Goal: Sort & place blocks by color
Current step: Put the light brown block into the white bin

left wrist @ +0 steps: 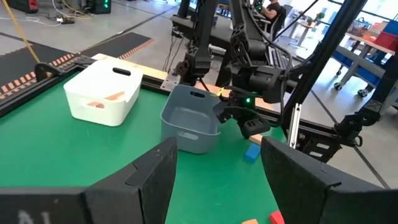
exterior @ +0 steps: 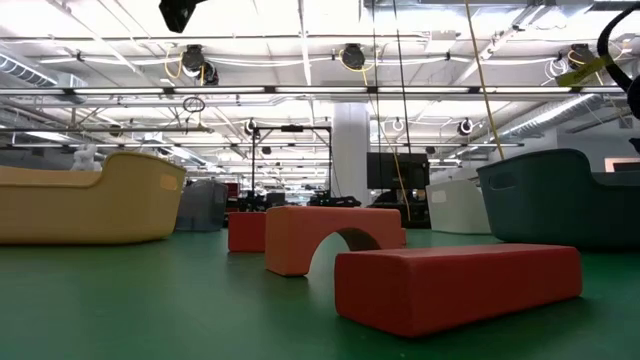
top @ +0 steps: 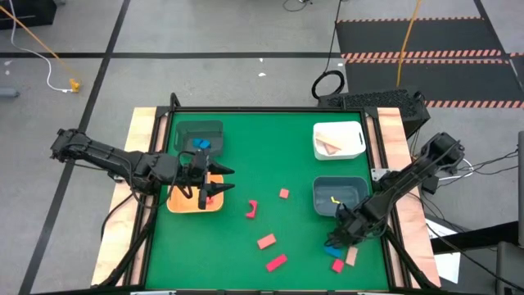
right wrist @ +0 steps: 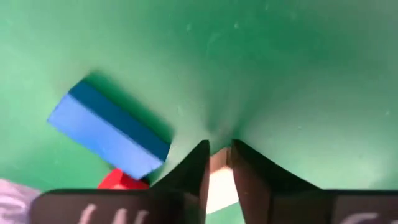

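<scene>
Right gripper (right wrist: 217,163) by tan block (right wrist: 217,180), left gripper (top: 214,182) spread over orange bin (top: 184,202)

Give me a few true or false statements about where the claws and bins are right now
1. The left claw hovers open over the orange bin. True.
2. The right claw grips the blue block. False: the blue block lies beside it; a pale tan block sits by its fingertips.
3. The white bin is empty. False: it holds tan pieces.
4. A curved red block lies on the green mat. True.
</scene>
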